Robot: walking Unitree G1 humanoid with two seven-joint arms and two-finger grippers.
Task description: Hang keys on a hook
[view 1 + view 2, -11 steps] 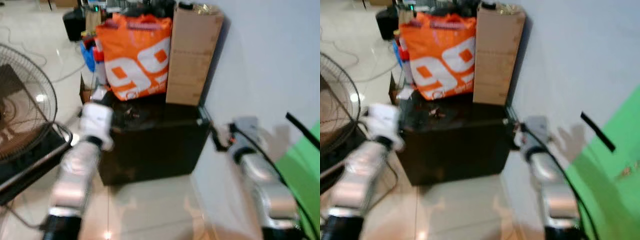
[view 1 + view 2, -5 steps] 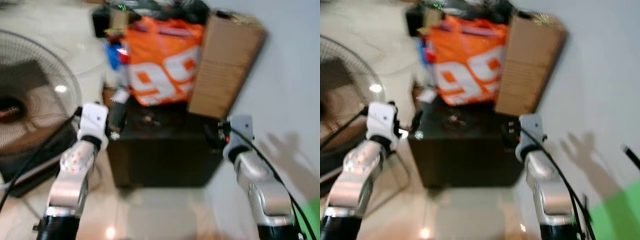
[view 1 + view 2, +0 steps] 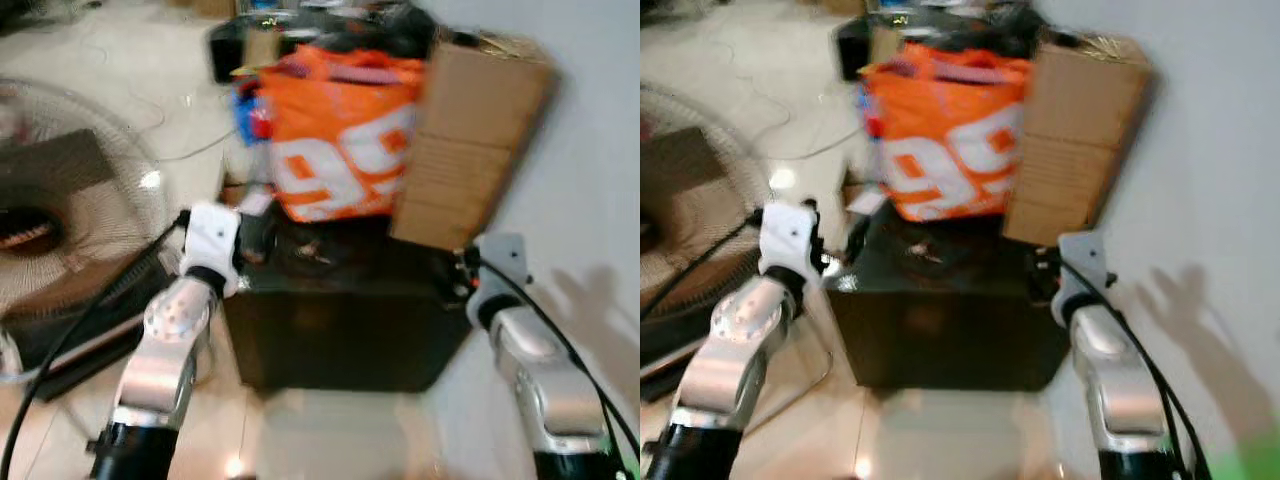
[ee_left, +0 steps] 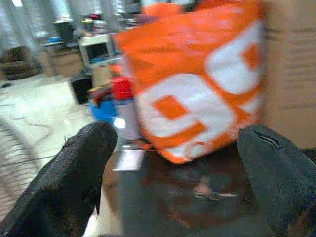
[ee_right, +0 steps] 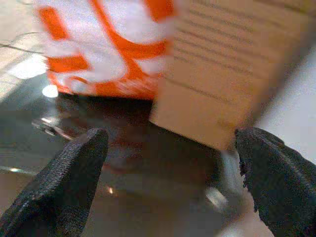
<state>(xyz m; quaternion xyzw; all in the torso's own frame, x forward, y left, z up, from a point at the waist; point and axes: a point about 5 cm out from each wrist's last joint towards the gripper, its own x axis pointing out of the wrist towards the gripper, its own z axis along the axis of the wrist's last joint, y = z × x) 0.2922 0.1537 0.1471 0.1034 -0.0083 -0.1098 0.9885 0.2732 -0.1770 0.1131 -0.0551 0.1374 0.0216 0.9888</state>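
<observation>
A small bunch of keys (image 3: 312, 255) lies on the glossy top of a low dark cabinet (image 3: 345, 330), in front of an orange bag; the picture is blurred. My left gripper (image 3: 252, 236) is held at the cabinet's left edge, a short way left of the keys. Its wrist view has the keys (image 4: 207, 190) lying ahead between wide-apart fingers (image 4: 74, 177), so it is open and holds nothing. My right gripper (image 3: 462, 278) is at the cabinet's right corner, open too. Its wrist view looks across the cabinet top, where the keys (image 5: 49, 127) lie off toward one finger (image 5: 64, 187).
An orange and white bag (image 3: 345, 140) and a tall cardboard box (image 3: 470, 140) stand at the back of the cabinet. A standing fan (image 3: 60, 200) fills the left side. A white wall (image 3: 590, 150) runs along the right. Pale tiled floor (image 3: 330, 440) lies before the cabinet.
The camera has swung, so the whole scene has shifted. Both arms have moved a short way, staying level, to the cabinet's two front corners, fingers apart. The keys have stayed on the cabinet top.
</observation>
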